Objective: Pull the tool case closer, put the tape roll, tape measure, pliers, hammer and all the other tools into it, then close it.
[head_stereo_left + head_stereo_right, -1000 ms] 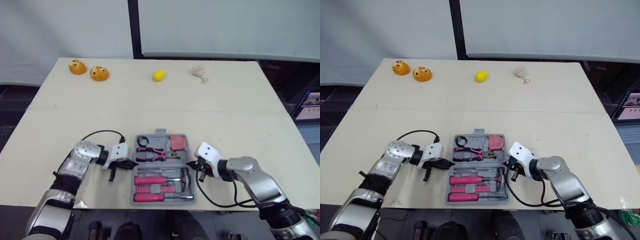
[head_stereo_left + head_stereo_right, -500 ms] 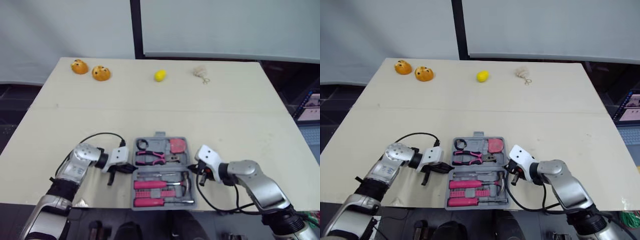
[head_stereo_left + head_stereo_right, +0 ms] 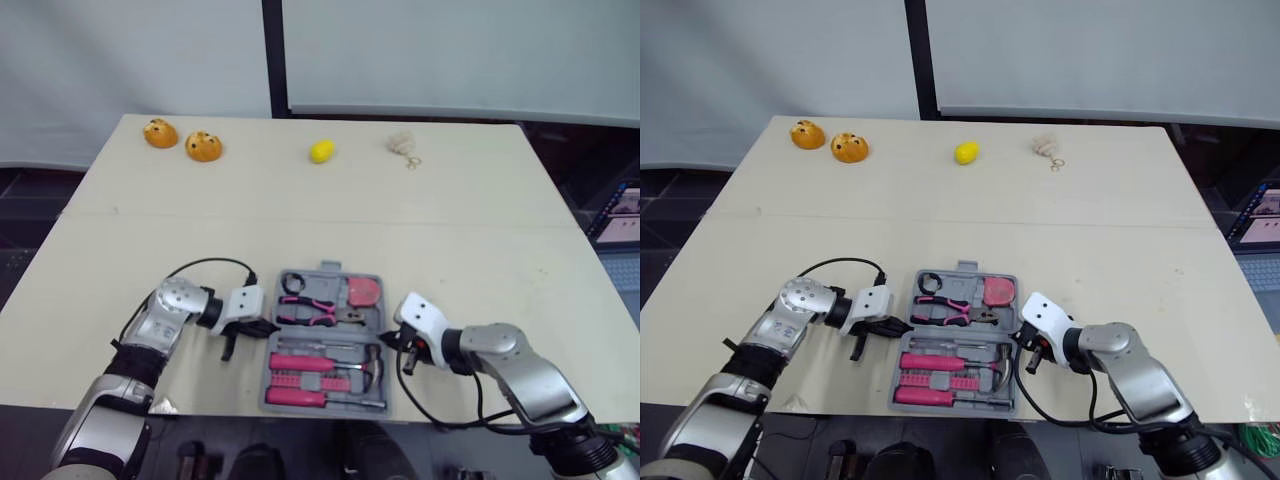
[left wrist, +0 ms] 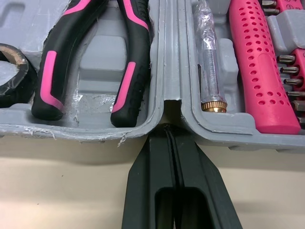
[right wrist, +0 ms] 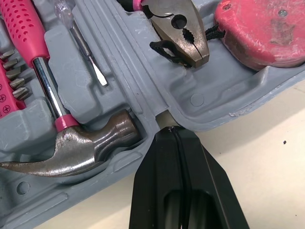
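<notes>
Tool case [image 3: 325, 334]: stiff, probably heavy; left gripper [image 3: 268, 327] and right gripper [image 3: 385, 342], fingers pressed together, touch hinge ends; take lid rim.

The open grey plastic tool case [image 4: 167, 57] lies near the beige table's [image 3: 450, 230] front edge, between the left gripper [image 4: 166, 129] and right gripper [image 5: 170, 131], whose tips meet its hinge ends. Its far half holds the black tape roll [image 3: 291, 284] at left, pink-handled pliers [image 3: 312, 308] in the middle and red tape measure [image 3: 362, 291] at right. The steel-headed hammer [image 5: 81, 143] lies in the near half.
</notes>
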`<state>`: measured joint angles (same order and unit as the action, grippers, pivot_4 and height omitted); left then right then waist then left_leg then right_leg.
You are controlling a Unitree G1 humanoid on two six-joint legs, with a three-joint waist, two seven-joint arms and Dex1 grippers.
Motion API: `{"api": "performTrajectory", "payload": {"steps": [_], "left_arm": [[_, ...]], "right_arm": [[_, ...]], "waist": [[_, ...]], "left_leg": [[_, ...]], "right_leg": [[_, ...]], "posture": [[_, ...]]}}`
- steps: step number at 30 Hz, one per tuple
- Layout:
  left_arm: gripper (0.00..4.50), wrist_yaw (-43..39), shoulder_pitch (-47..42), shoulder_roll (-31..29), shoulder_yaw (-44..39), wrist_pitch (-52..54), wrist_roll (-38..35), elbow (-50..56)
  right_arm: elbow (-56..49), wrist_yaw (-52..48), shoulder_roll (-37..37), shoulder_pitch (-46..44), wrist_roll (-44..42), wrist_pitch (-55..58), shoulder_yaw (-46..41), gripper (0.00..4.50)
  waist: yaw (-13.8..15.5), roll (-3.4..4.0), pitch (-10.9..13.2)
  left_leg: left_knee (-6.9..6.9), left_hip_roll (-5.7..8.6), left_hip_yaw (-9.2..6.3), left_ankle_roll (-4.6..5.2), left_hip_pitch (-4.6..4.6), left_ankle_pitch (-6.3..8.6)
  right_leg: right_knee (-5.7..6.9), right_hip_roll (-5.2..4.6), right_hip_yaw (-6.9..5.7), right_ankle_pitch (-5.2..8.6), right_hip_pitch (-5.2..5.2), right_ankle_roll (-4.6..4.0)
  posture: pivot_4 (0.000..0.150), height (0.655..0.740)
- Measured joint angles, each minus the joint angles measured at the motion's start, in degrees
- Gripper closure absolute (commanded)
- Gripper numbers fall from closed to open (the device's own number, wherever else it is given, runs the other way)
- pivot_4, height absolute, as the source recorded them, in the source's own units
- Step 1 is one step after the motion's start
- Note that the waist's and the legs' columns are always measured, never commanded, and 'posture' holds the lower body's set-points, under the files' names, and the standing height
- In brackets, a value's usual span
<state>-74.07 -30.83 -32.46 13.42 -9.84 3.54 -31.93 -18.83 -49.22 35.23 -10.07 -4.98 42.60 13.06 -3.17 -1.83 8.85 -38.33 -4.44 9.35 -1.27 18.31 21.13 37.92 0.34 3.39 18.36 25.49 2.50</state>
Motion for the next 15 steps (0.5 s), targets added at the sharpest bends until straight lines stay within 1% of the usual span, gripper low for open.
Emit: {"api": "performTrajectory", "payload": {"steps": [5,15], "left_arm": [[4.47,0.08,1.26,-0.19,-0.05,0.58,-0.03,2.04],[4.47,0.25,1.31,-0.18,-0.04,0.96,-0.12,2.16]], "right_arm": [[-0.02,0.00,0.36,0.20,-0.45,0.08,-0.07,4.50],[-0.02,0.04,0.59,0.19,-0.73,0.05,-0.09,4.50]], "waist": [[0.01,0.00,0.00],[0.02,0.00,0.00]], "left_leg": [[0.01,0.00,0.00,0.00,0.00,0.00],[0.00,0.00,0.00,0.00,0.00,0.00]], "right_leg": [[-0.01,0.00,0.00,0.00,0.00,0.00],[0.00,0.00,0.00,0.00,0.00,0.00]], "posture": [[0.150,0.7400],[0.150,0.7400]]}}
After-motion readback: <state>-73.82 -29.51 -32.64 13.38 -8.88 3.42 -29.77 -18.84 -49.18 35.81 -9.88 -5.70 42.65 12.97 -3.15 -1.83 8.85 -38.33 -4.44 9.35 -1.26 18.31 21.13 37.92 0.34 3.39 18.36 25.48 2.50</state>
